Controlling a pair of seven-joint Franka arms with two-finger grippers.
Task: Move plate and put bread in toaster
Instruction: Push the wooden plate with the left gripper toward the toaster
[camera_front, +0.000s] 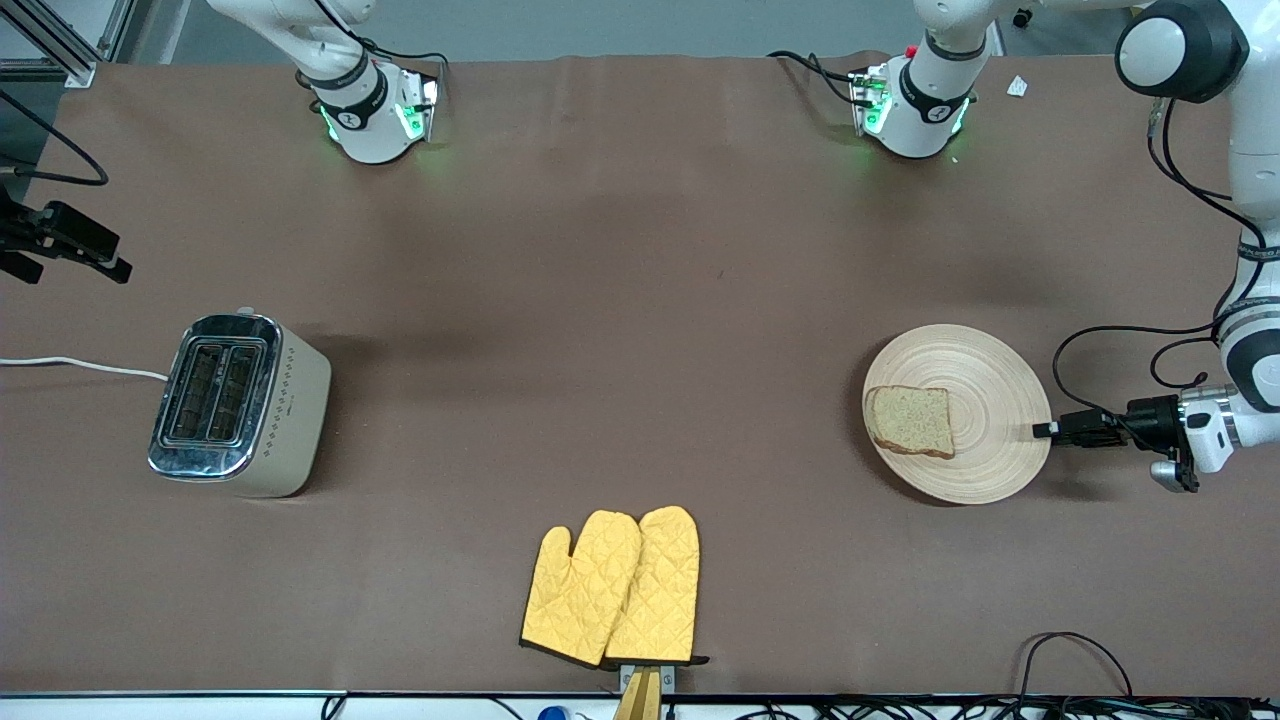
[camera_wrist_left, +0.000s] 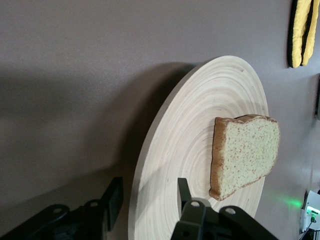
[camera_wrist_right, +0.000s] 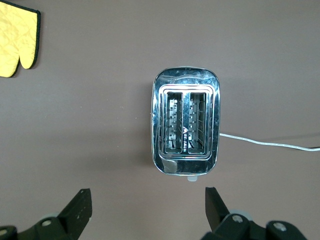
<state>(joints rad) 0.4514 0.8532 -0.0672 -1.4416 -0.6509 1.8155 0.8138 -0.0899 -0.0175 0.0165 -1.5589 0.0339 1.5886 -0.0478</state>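
The left gripper (camera_front: 1043, 431) straddles the plate (camera_front: 985, 375) rim at the left arm's end of the table, fingers (camera_wrist_left: 183, 189) either side; contact unclear. The bread (camera_front: 910, 420) lies on the plate. The right gripper (camera_wrist_right: 145, 207), spread wide, hovers above the toaster (camera_front: 240, 405).

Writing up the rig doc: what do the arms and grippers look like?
Both arms are glossy white with black joint bands; their bases glow green. The left arm has a black joint cap and loose black cables. The left gripper and right gripper have matte black fingers. No other markings can be made out.
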